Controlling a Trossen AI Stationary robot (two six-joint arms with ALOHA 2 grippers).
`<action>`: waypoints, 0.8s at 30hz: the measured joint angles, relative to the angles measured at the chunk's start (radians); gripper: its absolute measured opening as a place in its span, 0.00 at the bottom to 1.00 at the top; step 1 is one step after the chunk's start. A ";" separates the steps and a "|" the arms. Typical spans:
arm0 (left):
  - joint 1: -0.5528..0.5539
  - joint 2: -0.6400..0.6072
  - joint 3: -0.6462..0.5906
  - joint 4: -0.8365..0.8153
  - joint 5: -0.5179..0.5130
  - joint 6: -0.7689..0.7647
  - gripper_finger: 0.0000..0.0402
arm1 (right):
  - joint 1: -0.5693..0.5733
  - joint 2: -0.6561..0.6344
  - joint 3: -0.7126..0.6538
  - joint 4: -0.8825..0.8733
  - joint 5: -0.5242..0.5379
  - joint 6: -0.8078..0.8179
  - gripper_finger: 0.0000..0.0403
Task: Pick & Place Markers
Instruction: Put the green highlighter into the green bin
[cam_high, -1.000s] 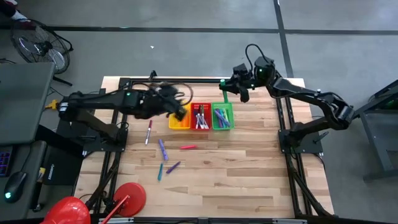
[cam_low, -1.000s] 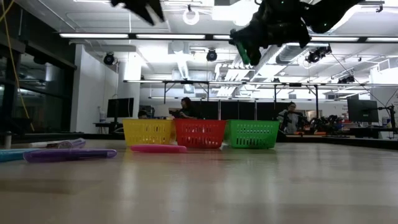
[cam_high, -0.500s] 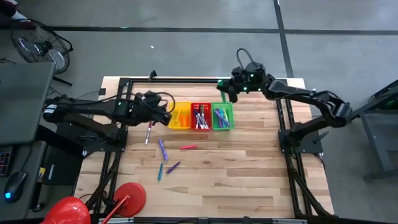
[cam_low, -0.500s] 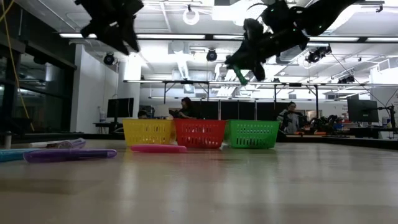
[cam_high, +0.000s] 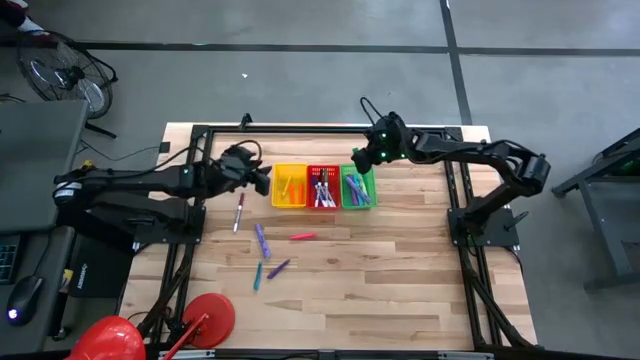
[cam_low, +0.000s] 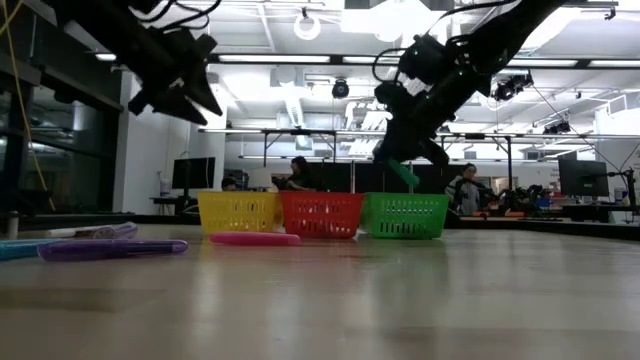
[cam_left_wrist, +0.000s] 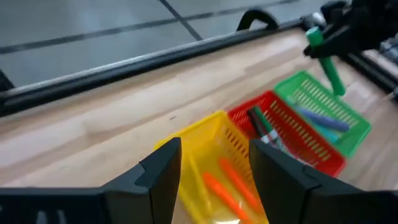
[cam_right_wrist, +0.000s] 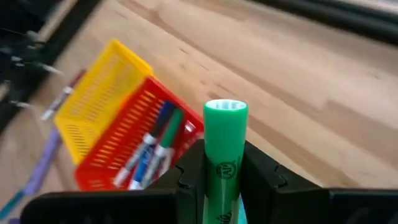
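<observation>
Right gripper (cam_high: 362, 160) clamped on a green marker (cam_right_wrist: 224, 158), held above the green basket (cam_high: 368, 190).

We list the left gripper (cam_high: 262, 179) with fingers (cam_left_wrist: 163, 171) spread and nothing between them, just beside the yellow basket (cam_high: 276, 186), which holds orange markers (cam_left_wrist: 225, 190). Between yellow and green sits the red basket (cam_high: 309, 176), carrying several markers; the three baskets touch in a row near the far edge of the table (cam_high: 400, 290). We count loose markers nearer the front: a white one with a red end (cam_high: 239, 212), a purple one (cam_high: 261, 239), a pink one (cam_high: 302, 237), another purple (cam_high: 279, 268) and a teal one (cam_high: 257, 277). A black frame rail (cam_high: 300, 128) runs behind the baskets. People sit in the room beyond.
</observation>
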 joint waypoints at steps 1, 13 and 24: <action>0.023 -0.007 -0.016 0.014 0.021 0.017 0.46 | 0.002 0.005 0.000 -0.016 0.009 0.009 0.15; 0.267 -0.009 -0.036 0.185 0.327 0.159 0.46 | 0.076 0.061 -0.001 -0.126 0.108 0.068 0.15; 0.364 -0.009 -0.036 0.185 0.492 0.170 0.46 | 0.144 0.066 -0.001 -0.165 0.188 0.230 0.16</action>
